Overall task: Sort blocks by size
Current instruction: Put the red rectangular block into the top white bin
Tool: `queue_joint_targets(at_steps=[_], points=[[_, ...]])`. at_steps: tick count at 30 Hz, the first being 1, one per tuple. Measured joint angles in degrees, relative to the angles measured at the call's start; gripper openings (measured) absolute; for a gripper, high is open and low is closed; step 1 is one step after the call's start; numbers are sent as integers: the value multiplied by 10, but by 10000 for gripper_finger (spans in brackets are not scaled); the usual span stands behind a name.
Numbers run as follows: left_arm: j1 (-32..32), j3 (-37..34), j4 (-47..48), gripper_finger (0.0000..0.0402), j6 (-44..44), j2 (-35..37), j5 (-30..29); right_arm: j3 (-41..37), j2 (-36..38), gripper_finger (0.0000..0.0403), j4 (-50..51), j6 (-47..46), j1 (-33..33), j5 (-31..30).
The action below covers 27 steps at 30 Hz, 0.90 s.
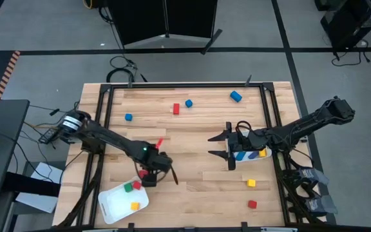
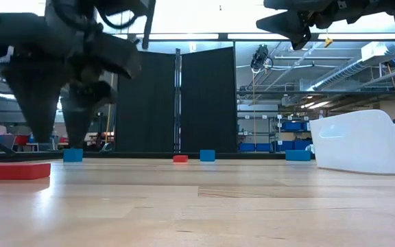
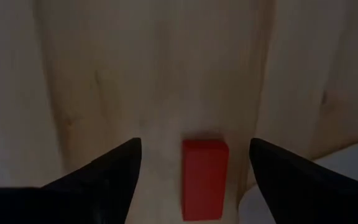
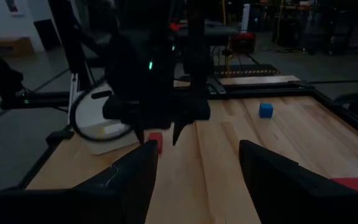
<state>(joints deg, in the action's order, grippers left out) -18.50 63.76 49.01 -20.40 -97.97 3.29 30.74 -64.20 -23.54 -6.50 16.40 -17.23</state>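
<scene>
My left gripper (image 1: 149, 173) (image 3: 194, 144) is open and points down over a red block (image 3: 204, 179) (image 1: 143, 173) that lies flat on the table. Its fingers stand on either side of the block without touching it. In the low view the fingertips (image 2: 40, 134) hang above the block (image 2: 12, 170). My right gripper (image 1: 214, 145) (image 4: 197, 149) is open and empty, held level above the table and pointing at the left arm. Beneath its arm stands a white tray (image 1: 263, 156) holding blue and yellow blocks. Another white tray (image 1: 111, 205) at the near left holds red, green and yellow blocks.
Loose blocks lie on the table: blue ones (image 1: 129, 117) (image 1: 189, 103) (image 1: 236, 96), red ones (image 1: 176, 109) (image 1: 252, 204), a red bar (image 1: 160, 140) and a yellow cube (image 1: 251, 183). A dark frame (image 1: 105, 103) runs round the table top.
</scene>
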Motion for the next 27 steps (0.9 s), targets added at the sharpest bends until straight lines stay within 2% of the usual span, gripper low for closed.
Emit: queue_joint_targets(at_steps=[8, 11, 21, 27], points=[[0, 34, 88, 294, -9, -76, 33, 0, 0, 237, 0, 0, 0, 4], [0, 34, 88, 290, -10, -83, 48, 0, 0, 235, 0, 0, 0, 5], [0, 33, 53, 289, -13, -84, 41, 0, 0, 236, 1, 0, 0, 8], [0, 7, 32, 278, -26, -80, 40, 0, 0, 232, 1, 0, 0, 9]])
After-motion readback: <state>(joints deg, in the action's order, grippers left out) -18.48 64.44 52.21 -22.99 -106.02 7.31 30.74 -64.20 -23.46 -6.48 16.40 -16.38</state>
